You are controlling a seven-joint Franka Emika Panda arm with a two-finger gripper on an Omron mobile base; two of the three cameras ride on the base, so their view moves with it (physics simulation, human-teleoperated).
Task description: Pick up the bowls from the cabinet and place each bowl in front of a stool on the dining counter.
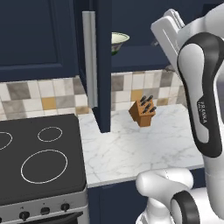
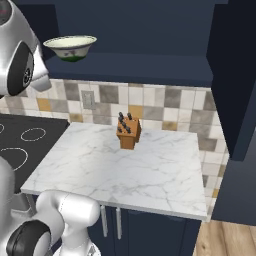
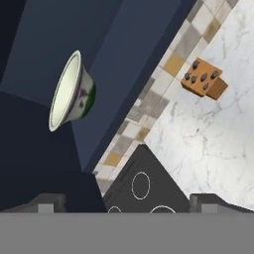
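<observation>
1 bowl in cabinet; 1 knife block.

Cabinet shelf: dark navy, door open. Cream bowl with green pattern and dark green foot sits upright on shelf, toward its back left.

Tabletop: white marble, grey veins, tiled backsplash behind, navy low cupboards beneath. Wooden knife block stands on it toward back, near backsplash, dark handles sticking up; rest of slab bare.

Black stovetop adjoins tabletop on left, white ring markings, nothing on rings.
</observation>
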